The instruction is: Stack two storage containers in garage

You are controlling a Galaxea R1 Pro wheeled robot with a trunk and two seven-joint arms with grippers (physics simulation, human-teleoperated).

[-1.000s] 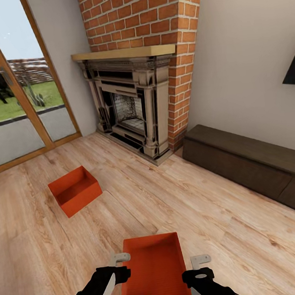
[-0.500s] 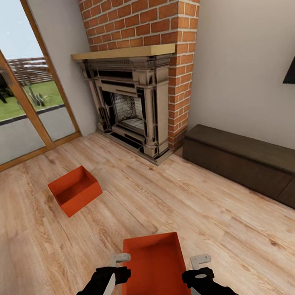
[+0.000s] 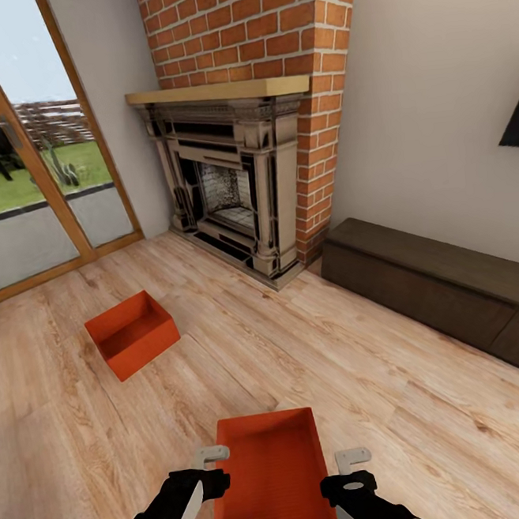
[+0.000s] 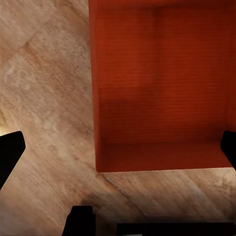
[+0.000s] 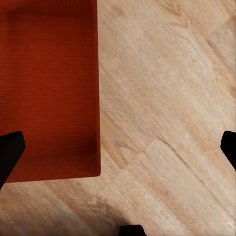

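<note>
One orange-red storage container (image 3: 272, 472) lies lengthwise on the light wood living room floor between my two arms. The other container (image 3: 132, 334) sits on the floor further off to the left, near the glass door. My left gripper (image 3: 211, 466) hovers at the near container's left wall and my right gripper (image 3: 353, 469) at its right wall. In the left wrist view the left gripper (image 4: 118, 151) is open wide above the bin (image 4: 162, 83), its fingertips straddling one wall. In the right wrist view the right gripper (image 5: 118, 150) is open above the bin's (image 5: 49, 88) other wall. Neither holds anything.
A red brick fireplace (image 3: 245, 189) stands ahead, with a low dark bench (image 3: 437, 290) along the cream wall to its right. A wood-framed glass door (image 3: 27, 155) is at the left. Wood plank floor (image 3: 300, 351) stretches between these.
</note>
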